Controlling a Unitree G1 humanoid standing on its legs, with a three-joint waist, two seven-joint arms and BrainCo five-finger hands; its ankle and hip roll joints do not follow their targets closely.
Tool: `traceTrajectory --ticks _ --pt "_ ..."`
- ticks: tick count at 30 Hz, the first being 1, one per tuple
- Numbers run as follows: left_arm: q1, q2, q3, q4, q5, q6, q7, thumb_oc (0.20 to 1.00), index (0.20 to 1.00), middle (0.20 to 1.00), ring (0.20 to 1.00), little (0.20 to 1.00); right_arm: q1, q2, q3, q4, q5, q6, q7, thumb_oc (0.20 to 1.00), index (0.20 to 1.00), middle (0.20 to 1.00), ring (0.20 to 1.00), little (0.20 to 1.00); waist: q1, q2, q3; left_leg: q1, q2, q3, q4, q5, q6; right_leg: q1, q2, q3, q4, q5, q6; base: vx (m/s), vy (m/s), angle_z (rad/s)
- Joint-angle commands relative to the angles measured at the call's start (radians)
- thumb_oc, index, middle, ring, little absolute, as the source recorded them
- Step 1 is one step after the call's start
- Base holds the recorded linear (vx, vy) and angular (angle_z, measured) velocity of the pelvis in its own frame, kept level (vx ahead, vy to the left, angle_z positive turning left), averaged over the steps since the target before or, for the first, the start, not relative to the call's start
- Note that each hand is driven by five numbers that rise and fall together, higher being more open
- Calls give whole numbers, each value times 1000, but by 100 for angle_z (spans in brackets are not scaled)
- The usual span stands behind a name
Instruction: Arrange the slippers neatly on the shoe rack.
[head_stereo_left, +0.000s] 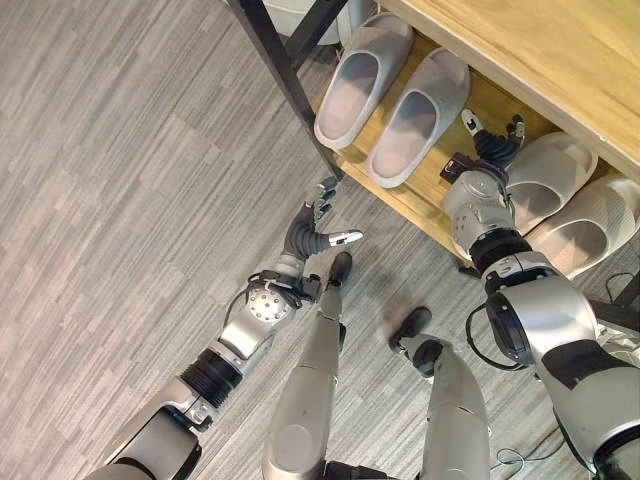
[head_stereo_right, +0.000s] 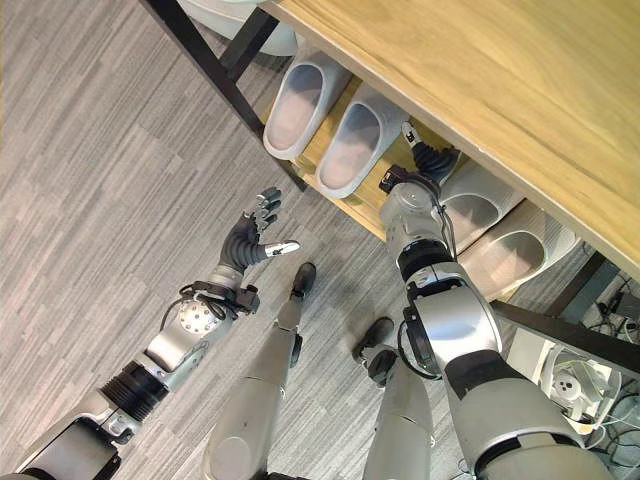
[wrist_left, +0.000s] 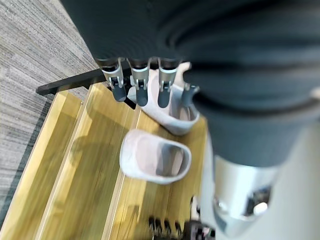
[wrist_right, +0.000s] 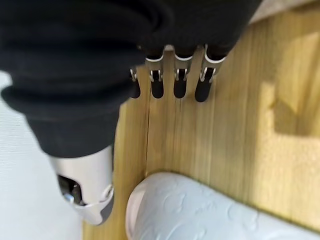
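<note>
While both hands hang empty, the left eye view shows four pale grey moulded foam slippers on the lower wooden shelf of the shoe rack (head_stereo_left: 432, 205). The first pair (head_stereo_left: 392, 97) lies side by side at upper centre, toes pointing toward the upper right. The second pair (head_stereo_left: 566, 203) lies at the right edge, partly under the top board. The right hand (head_stereo_left: 493, 147) hovers between the pairs with fingers spread and relaxed, holding nothing. The left hand (head_stereo_left: 316, 229) floats over the grey striped carpet (head_stereo_left: 120, 200) at frame centre, fingers loosely extended, just below the black metal leg (head_stereo_left: 283, 76).

Seen from the right eye, the same layout holds, with the wooden top board (head_stereo_right: 520, 90) filling the upper right.

Along the left wrist view, straight fingers (wrist_left: 140, 85) point at the first pair on the slats.

Along the right wrist view, fingers (wrist_right: 176, 80) hang released above the shelf, a slipper toe (wrist_right: 200, 210) at the bottom.

These slippers look light, soft and springy with a matte, grippy skin; pinching the thick strap edge or heel rim seems the safest hold.
</note>
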Motion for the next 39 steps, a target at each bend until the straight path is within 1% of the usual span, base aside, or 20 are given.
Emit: traceTrajectory --ticks 1,8,12,16,18,19,22,25,26,27,28,29,30,32,33,35,36,37,38,39 --pt "-32 -17 24 -12 6 -17 -13 1000 1000 1000 1000 1000 -20 42 33 11 120 13 113 1000 1000 1000 1000 1000 25 -32 0 81 -52 101 96 -277 70 136 42 16 -218 39 148 10 -57 1" --pt "-30 -15 31 -5 0 -7 -33 1000 1000 1000 1000 1000 -50 97 73 -1 237 11 211 1000 1000 1000 1000 1000 43 -27 -7 91 -52 96 88 -274 66 142 42 6 -214 32 146 7 -38 3" --pt "-39 -16 24 -5 -5 -4 -31 1000 1000 1000 1000 1000 -82 103 70 9 266 5 218 1000 1000 1000 1000 1000 51 -21 -5 87 -54 88 92 -273 65 141 38 -2 -204 25 145 3 -39 12" --pt "-45 -16 16 -8 -9 -2 -40 1000 1000 1000 1000 1000 -113 84 50 19 315 -8 235 1000 1000 1000 1000 1000 62 -12 -7 86 -58 79 89 -272 63 141 34 -14 -196 20 146 11 -35 4" --pt "-46 -15 13 -13 -12 -3 -47 1000 1000 1000 1000 1000 -136 48 40 27 331 -17 244 1000 1000 1000 1000 1000 69 -6 -6 82 -62 74 87 -270 62 139 29 -22 -194 17 148 10 -39 5" --pt "-47 -15 12 -13 -12 -3 -47 1000 1000 1000 1000 1000 -138 46 40 29 332 -17 245 1000 1000 1000 1000 1000 69 -5 -6 81 -62 73 87 -270 61 139 29 -22 -193 17 148 -1 -18 7" --pt "-46 -12 12 -14 -14 -7 -48 1000 1000 1000 1000 1000 -161 -2 54 34 311 -15 243 1000 1000 1000 1000 1000 72 -4 -3 79 -62 74 87 -270 62 136 25 -24 -191 19 149 -1 4 14" --pt "-42 -8 15 -5 -12 -9 -52 1000 1000 1000 1000 1000 -150 -44 103 39 224 10 244 1000 1000 1000 1000 1000 68 -17 -4 87 -59 81 86 -268 64 141 29 -17 -200 30 152 -5 9 8" --pt "-41 -9 18 2 -8 -10 -53 1000 1000 1000 1000 1000 -129 -49 135 36 155 34 241 1000 1000 1000 1000 1000 59 -25 -3 98 -55 88 80 -266 64 147 34 -9 -209 36 151 -26 43 -2" --pt "-39 -11 28 13 3 -10 -43 1000 1000 1000 1000 1000 -92 -41 179 11 59 61 231 1000 1000 1000 1000 1000 46 -38 -4 117 -51 95 71 -265 65 162 41 0 -224 45 151 -21 38 -3" --pt "-39 -11 28 13 4 -10 -43 1000 1000 1000 1000 1000 -91 -41 179 10 59 61 230 1000 1000 1000 1000 1000 46 -37 -4 118 -51 95 70 -265 65 162 41 0 -225 46 151 -28 46 -4" --pt "-37 -14 42 22 12 -8 -32 1000 1000 1000 1000 1000 -30 -25 205 -45 -11 74 220 1000 1000 1000 1000 1000 29 -52 -5 142 -46 104 55 -261 64 180 50 12 -246 57 151 -24 35 -9" --pt "-34 -17 46 28 18 -8 -28 1000 1000 1000 1000 1000 3 -14 215 -82 -48 82 217 1000 1000 1000 1000 1000 20 -58 -5 155 -43 109 45 -258 64 191 53 17 -258 63 150 -25 35 -12" --pt "-32 -17 47 28 18 -8 -28 1000 1000 1000 1000 1000 8 -13 215 -88 -51 84 213 1000 1000 1000 1000 1000 20 -58 -5 158 -42 110 42 -257 64 194 54 17 -261 64 150 -64 27 -23" --pt "-3 -11 75 35 29 -8 -23 1000 1000 1000 1000 1000 160 16 244 -250 -179 103 227 1000 1000 1000 1000 1000 -12 -76 -17 208 -32 129 0 -217 67 241 65 22 -330 121 143 -120 49 -25" --pt "11 -10 82 38 31 -8 -26 1000 1000 1000 1000 1000 199 20 252 -289 -208 107 238 1000 1000 1000 1000 1000 -18 -80 -23 227 -28 136 -12 -214 66 259 68 25 -348 131 143 -65 29 -34" --pt "31 -8 98 43 31 -10 -30 1000 1000 1000 1000 1000 265 20 264 -357 -249 110 260 1000 1000 1000 1000 1000 -31 -85 -34 252 -24 147 -30 -209 66 281 70 32 -373 143 144 -6 7 -48" --pt "32 -8 98 43 31 -10 -30 1000 1000 1000 1000 1000 267 20 264 -359 -249 111 259 1000 1000 1000 1000 1000 -31 -85 -34 255 -24 147 -31 -208 66 283 70 32 -374 144 144 -5 16 -35" --pt "43 -10 109 47 32 -11 -34 1000 1000 1000 1000 1000 312 24 274 -402 -265 107 277 1000 1000 1000 1000 1000 -40 -89 -41 272 -22 153 -40 -205 66 300 72 38 -388 151 145 5 11 -33" --pt "63 -17 125 60 37 -10 -39 1000 1000 1000 1000 1000 405 29 282 -474 -289 101 306 1000 1000 1000 1000 1000 -55 -95 -55 304 -15 164 -58 -200 64 330 73 42 -417 164 147 40 9 -20"
